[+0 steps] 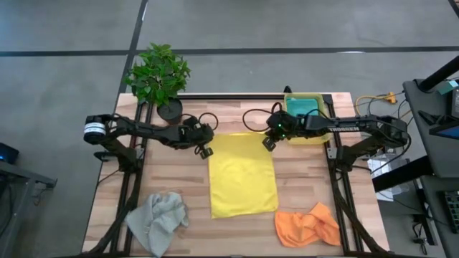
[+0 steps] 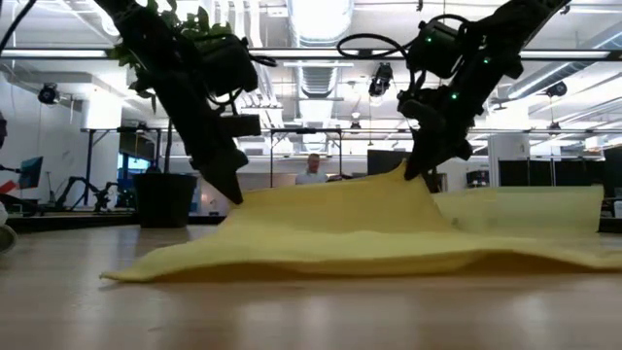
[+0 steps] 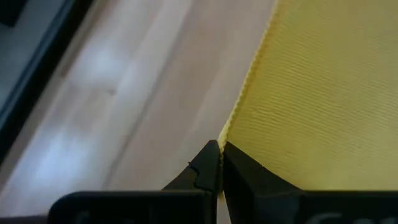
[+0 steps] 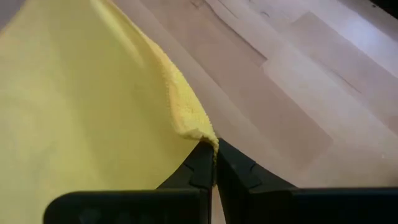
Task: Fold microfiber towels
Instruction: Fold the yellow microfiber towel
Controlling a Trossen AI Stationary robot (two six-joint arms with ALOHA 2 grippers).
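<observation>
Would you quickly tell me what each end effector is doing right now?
Left end effector: shut on the yellow towel, at a far corner.
Right end effector: shut on the yellow towel's other far corner.

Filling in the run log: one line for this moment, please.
left gripper: shut on yellow towel far corner | right gripper: shut on other far corner | far edge lifted, rest on table

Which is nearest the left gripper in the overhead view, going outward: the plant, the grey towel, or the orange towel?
From the left gripper, shut on the yellow towel's far left corner:
1. Plant, beyond it at the table's far left.
2. Grey towel, near left corner.
3. Orange towel, near right.
</observation>
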